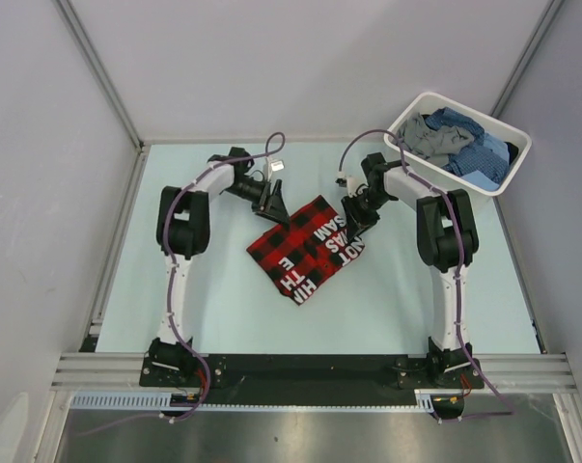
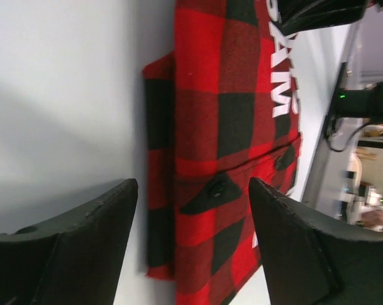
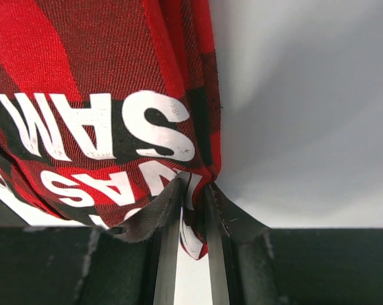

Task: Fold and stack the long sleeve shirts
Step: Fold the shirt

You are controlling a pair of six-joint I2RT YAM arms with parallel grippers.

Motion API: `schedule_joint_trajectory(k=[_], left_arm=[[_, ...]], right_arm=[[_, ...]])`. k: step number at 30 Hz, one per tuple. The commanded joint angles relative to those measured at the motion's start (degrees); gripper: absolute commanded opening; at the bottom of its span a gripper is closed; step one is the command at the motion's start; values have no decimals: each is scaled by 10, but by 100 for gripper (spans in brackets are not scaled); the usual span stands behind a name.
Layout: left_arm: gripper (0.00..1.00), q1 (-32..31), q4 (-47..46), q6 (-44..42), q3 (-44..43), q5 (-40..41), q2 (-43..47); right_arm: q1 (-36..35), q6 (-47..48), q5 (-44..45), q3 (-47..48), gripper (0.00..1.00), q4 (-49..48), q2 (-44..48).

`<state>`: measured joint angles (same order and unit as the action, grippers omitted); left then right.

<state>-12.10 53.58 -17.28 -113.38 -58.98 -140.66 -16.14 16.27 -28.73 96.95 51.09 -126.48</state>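
Note:
A red-and-black check shirt (image 1: 308, 249) with white lettering lies folded on the table between the two arms. My right gripper (image 1: 357, 214) is shut on its right edge; the right wrist view shows the cloth (image 3: 115, 95) pinched between the fingers (image 3: 159, 216). My left gripper (image 1: 272, 204) is open and empty just above the shirt's upper left corner; the left wrist view shows the shirt (image 2: 223, 146) between and beyond the spread fingers (image 2: 108, 216). Blue check and grey shirts (image 1: 459, 143) lie heaped in the tub.
A white plastic tub (image 1: 511, 164) stands at the back right of the table. Metal frame rails (image 1: 117, 241) border the pale table on both sides. Grey walls enclose the back.

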Motion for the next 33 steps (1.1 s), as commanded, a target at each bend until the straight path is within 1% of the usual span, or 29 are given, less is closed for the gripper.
schedule_joint_trajectory(k=[1,7,9,12,13,15,16,18,19,20,22,25,26,28,29,31,32,33], left_arm=[[74,-19,4,19,28,17,-27],[63,-43,3,18,55,4,-26],[62,-45,-6,34,66,1,-27],[54,-43,-32,68,70,-9,-28],[48,-40,-38,77,69,-10,-24],[39,-34,-64,100,67,-7,-7],[27,-26,-73,108,66,-3,0],[11,-17,-80,124,54,4,21],[0,-8,-78,126,48,11,28],[0,-5,-67,124,36,16,42],[0,8,-44,110,21,40,54],[0,24,33,68,-25,91,70],[0,29,51,43,-62,105,69],[0,44,85,20,-107,137,64],[0,49,118,-9,-157,174,60],[0,57,148,-39,-212,234,59],[0,58,151,-74,-258,294,66],[0,58,151,-94,-274,321,73]], right_arm=[[-11,10,11,15,26,-12,-23],[-10,10,10,18,26,-12,-25],[-11,10,10,19,26,-13,-25],[-11,10,10,17,26,-12,-22],[-10,10,10,16,26,-12,-21],[-9,10,10,10,27,-11,-17],[-7,10,10,8,28,-12,-11],[-4,6,11,3,35,-11,-4],[-1,4,9,1,39,-12,5],[5,0,7,-1,49,-12,10],[12,-4,-4,-12,57,-11,24],[24,-8,-22,-39,69,-13,56],[27,-9,-28,-46,75,-14,72],[31,-12,-37,-62,77,-17,85],[33,-12,-40,-66,80,-20,92],[36,-22,-55,-78,80,-25,111],[37,-29,-60,-82,81,-30,117],[38,-41,-66,-86,81,-34,127]])
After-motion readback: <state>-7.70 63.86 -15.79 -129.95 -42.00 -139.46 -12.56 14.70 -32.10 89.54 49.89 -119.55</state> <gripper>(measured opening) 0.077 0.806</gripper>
